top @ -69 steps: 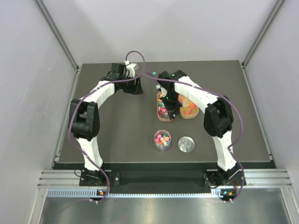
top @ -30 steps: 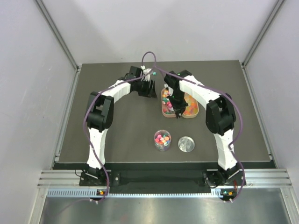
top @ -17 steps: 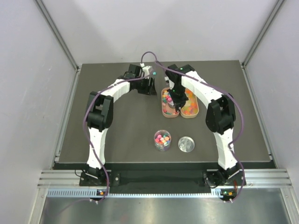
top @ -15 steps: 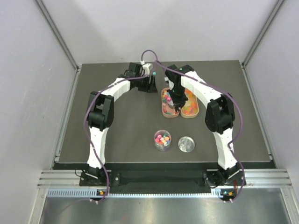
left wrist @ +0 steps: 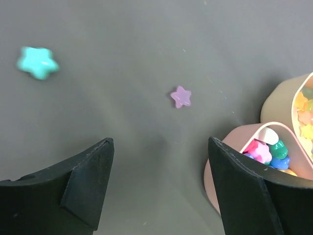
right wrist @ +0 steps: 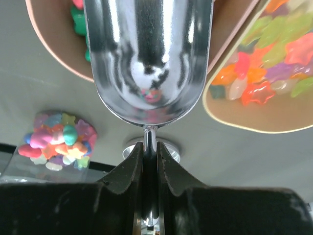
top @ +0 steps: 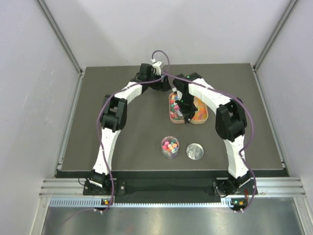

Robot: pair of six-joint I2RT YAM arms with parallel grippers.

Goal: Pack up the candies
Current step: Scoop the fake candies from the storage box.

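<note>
Your right gripper [right wrist: 150, 164] was clamped on the scoop [right wrist: 149, 58] handle, bowl over the pink tray [left wrist: 238, 133] of candies [left wrist: 266, 149]. Your left gripper [left wrist: 159, 164] hung beside that tray, jaws apart.

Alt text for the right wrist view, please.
The right end effector is shut on the handle of a shiny metal scoop held over the edge of a pink tray. A beige tray of star candies lies at right, a jar of mixed candies lower left.
</note>
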